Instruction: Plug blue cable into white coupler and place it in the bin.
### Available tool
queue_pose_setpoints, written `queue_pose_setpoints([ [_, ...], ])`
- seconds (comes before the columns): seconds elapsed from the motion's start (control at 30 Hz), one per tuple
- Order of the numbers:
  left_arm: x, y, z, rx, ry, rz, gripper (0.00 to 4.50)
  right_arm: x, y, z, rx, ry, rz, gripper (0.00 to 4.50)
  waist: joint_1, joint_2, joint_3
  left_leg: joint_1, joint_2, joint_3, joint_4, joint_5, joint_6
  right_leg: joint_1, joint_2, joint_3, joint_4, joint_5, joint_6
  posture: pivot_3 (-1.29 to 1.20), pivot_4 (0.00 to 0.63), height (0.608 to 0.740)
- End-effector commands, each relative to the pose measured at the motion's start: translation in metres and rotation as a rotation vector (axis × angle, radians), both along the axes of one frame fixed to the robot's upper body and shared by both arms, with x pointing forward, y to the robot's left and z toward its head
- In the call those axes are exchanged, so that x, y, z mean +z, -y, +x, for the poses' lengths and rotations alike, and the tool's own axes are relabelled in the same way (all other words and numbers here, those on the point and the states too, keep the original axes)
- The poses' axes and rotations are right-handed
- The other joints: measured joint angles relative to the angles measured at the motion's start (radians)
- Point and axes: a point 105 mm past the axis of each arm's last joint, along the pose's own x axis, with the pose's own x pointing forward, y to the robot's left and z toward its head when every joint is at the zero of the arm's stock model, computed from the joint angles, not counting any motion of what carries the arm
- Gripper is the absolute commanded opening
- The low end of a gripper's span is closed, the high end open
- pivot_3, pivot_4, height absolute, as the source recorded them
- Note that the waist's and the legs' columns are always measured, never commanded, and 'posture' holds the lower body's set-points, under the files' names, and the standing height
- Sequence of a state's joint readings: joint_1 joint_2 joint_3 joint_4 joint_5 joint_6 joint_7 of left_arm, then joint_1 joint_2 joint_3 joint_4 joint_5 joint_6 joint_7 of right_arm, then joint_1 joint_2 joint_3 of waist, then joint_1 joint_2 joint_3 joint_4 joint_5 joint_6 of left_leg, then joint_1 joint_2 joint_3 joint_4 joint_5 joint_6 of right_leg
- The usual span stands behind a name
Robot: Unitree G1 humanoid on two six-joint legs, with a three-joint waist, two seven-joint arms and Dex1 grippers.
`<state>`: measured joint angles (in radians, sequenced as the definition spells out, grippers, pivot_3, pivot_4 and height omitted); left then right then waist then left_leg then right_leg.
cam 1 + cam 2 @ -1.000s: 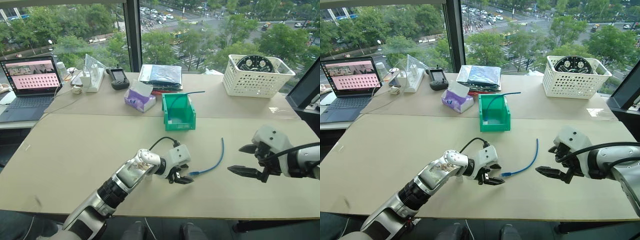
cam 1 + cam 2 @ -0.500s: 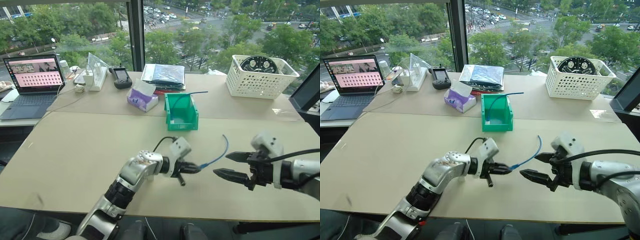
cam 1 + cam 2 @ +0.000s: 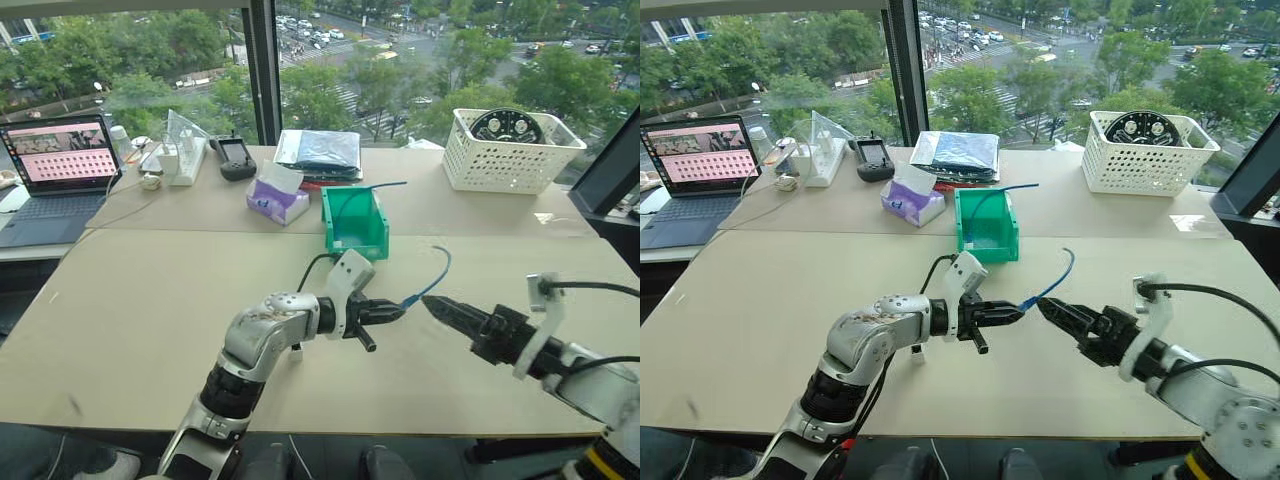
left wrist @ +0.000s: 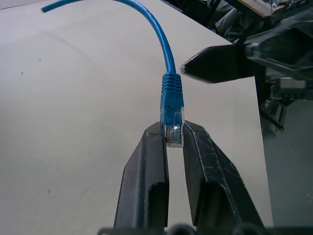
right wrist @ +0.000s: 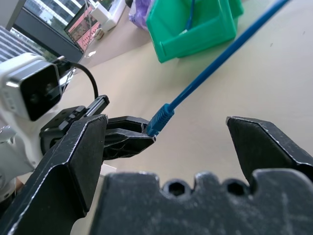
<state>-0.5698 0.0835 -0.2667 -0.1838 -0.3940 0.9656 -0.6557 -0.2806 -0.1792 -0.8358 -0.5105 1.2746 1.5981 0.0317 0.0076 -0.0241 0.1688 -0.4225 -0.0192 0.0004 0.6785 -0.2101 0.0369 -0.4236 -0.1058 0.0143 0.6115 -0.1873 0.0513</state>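
Note:
My left gripper [image 3: 396, 311] is shut on the clear plug of the blue cable [image 3: 432, 283], held above the table. In the left wrist view its fingers [image 4: 146, 166] pinch the plug, and the cable [image 4: 168, 54] curves away with its other end free. My right gripper [image 3: 440, 308] is open, one tip just beside the plug. In its wrist view the right gripper [image 5: 166, 142] spans the cable [image 5: 215, 63]. The green bin [image 3: 352, 248] stands behind with another blue cord in it. A small white piece [image 3: 297, 351] under my left forearm may be the white coupler; I cannot tell.
A white lattice basket [image 3: 510, 160] stands at the back right. A purple tissue pack [image 3: 278, 200], a dark package [image 3: 322, 150], a black remote [image 3: 238, 155], a power strip [image 3: 185, 160] and a laptop [image 3: 65, 160] line the back and left.
My left gripper has shut on the cable's plug and lifted it off the table. My right gripper has rolled over and moved left, close to the plug.

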Motion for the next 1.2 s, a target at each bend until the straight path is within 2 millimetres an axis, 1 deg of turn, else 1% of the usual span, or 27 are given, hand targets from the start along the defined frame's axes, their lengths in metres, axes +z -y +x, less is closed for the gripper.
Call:
queue_pose_setpoints([
  [0.03, 0.01, 0.001, -0.004, -0.011, 0.045, -0.021, 0.06, 0.012, -0.003, 0.004, -0.057, 0.028, 0.072, 4.5, 0.002, 0.001, 0.0, 0.0, 0.0, 0.0, 0.0, 0.0, 0.0, 0.0, 0.0, 0.0, 0.0, 0.0, 0.0, 0.0, 0.15, 0.74],
  [0.2, 0.01, 0.0, -0.003, -0.004, 0.054, -0.013, 0.06, 0.016, -0.009, 0.002, -0.076, -0.043, 0.118, 4.5, -0.002, 0.001, 0.0, 0.0, -0.001, 0.001, 0.0, 0.0, 0.0, 0.001, -0.002, 0.0, -0.001, 0.0, 0.0, 0.0, 0.15, 0.74],
  [0.33, 0.009, 0.0, -0.003, -0.005, 0.055, -0.009, 0.06, 0.018, -0.013, 0.001, -0.079, -0.098, 0.142, 4.5, -0.008, 0.001, 0.0, 0.0, -0.001, 0.001, 0.0, 0.0, 0.0, 0.001, -0.001, 0.0, -0.001, -0.002, 0.004, 0.0, 0.15, 0.74],
  [0.43, 0.008, 0.001, -0.004, -0.014, 0.057, -0.003, 0.06, 0.016, -0.019, -0.002, -0.056, -0.131, 0.129, 4.5, -0.013, 0.001, 0.0, 0.0, 0.0, 0.001, 0.0, 0.0, 0.0, 0.001, -0.001, 0.0, -0.001, -0.004, 0.006, 0.0, 0.15, 0.74],
  [0.53, 0.008, 0.001, -0.005, -0.018, 0.058, -0.001, 0.06, 0.016, -0.02, -0.002, -0.057, -0.139, 0.123, 4.5, -0.013, 0.001, 0.0, 0.0, 0.0, 0.001, 0.0, 0.0, 0.0, 0.001, 0.0, 0.0, -0.001, -0.004, 0.006, 0.0, 0.15, 0.74],
  [0.67, 0.008, 0.002, -0.006, -0.022, 0.057, 0.0, 0.06, 0.015, -0.022, -0.001, -0.056, -0.143, 0.12, 3.51, -0.012, 0.001, 0.0, -0.001, 0.0, 0.001, 0.0, 0.0, 0.0, 0.001, 0.0, 0.001, -0.002, -0.004, 0.006, 0.0, 0.15, 0.74],
  [0.83, 0.006, 0.003, -0.007, -0.029, 0.051, 0.001, 0.06, 0.016, -0.026, 0.001, -0.045, -0.144, 0.124, 1.77, -0.01, 0.0, 0.0, -0.001, 0.0, 0.001, 0.0, 0.0, 0.0, 0.001, 0.0, 0.0, -0.002, -0.004, 0.006, 0.0, 0.15, 0.74],
  [0.87, 0.006, 0.004, -0.008, -0.031, 0.05, 0.002, 0.06, 0.016, -0.026, 0.001, -0.043, -0.144, 0.125, 1.5, -0.01, 0.0, 0.0, -0.001, 0.0, 0.001, 0.0, 0.0, 0.0, 0.001, 0.0, 0.001, -0.002, -0.004, 0.006, 0.0, 0.15, 0.74],
  [0.9, 0.006, 0.004, -0.008, -0.033, 0.049, 0.002, 0.06, 0.016, -0.027, 0.002, -0.039, -0.145, 0.127, 1.08, -0.009, 0.0, 0.0, -0.001, 0.0, 0.001, 0.0, 0.0, 0.0, 0.001, 0.0, 0.001, -0.002, -0.005, 0.006, 0.0, 0.15, 0.74],
  [1.0, 0.006, 0.005, -0.008, -0.036, 0.046, 0.001, 0.06, 0.015, -0.03, 0.003, -0.029, -0.152, 0.133, 0.08, -0.007, 0.0, 0.0, -0.001, 0.0, 0.001, 0.0, 0.0, 0.0, 0.001, 0.0, 0.001, -0.002, -0.006, 0.003, 0.0, 0.15, 0.74],
  [1.2, 0.005, 0.005, -0.009, -0.034, 0.041, -0.002, 0.06, 0.013, -0.032, 0.003, -0.019, -0.156, 0.139, 0.04, -0.005, 0.0, 0.0, -0.001, 0.0, 0.001, 0.0, 0.0, 0.0, 0.001, 0.0, 0.001, -0.003, -0.007, 0.003, 0.0, 0.15, 0.74],
])
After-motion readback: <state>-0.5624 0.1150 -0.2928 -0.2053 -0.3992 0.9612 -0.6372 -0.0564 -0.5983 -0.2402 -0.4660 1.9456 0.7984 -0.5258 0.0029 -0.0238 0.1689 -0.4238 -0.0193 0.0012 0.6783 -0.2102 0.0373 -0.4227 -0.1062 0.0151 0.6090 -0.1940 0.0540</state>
